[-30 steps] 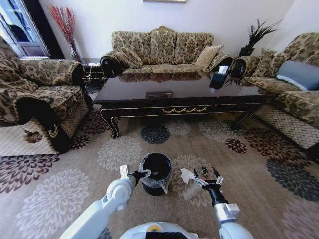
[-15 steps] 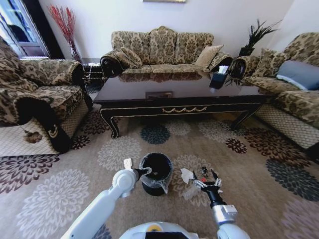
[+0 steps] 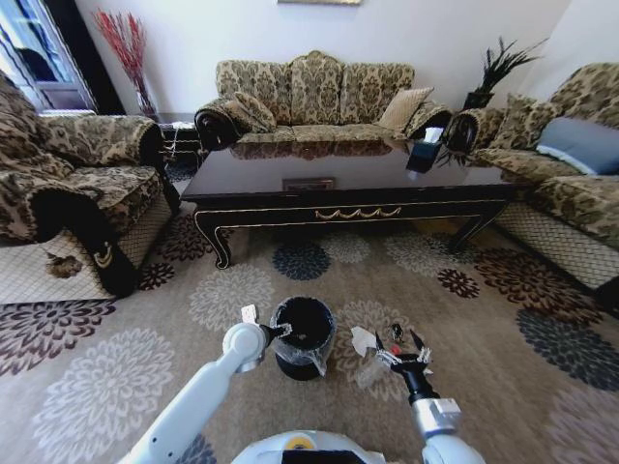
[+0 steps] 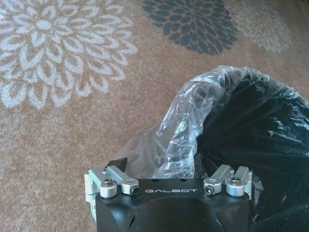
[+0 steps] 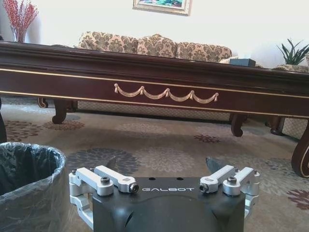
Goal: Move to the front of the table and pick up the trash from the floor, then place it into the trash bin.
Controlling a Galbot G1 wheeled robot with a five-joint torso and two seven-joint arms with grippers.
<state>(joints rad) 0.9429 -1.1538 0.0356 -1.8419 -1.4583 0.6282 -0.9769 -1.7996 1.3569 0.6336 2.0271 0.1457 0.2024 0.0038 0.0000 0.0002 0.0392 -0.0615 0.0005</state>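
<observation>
The table (image 3: 348,188) stands ahead, and its gold scroll edge (image 5: 164,93) faces the right wrist camera. The black trash bin (image 3: 303,335) with its shiny liner (image 4: 231,135) sits on the carpet just before me. My left gripper (image 3: 279,332) is at the bin's near-left rim, against the bunched clear plastic. The trash lies to the right of the bin: a white paper scrap (image 3: 364,339), a clear wrapper (image 3: 368,373) and a red bit (image 3: 395,349). My right gripper (image 3: 399,350) hangs open right over the trash, its fingers pointing level well above the floor.
Patterned sofas ring the table: an armchair (image 3: 87,193) on the left, a sofa (image 3: 309,97) behind and another (image 3: 571,184) on the right. A tissue box (image 3: 426,145) stands on the tabletop. Flowered carpet lies between the bin and the table.
My right gripper has dropped slightly lower and closer to the trash. The left arm has edged forward at the bin's rim. The bin and the trash have not moved.
</observation>
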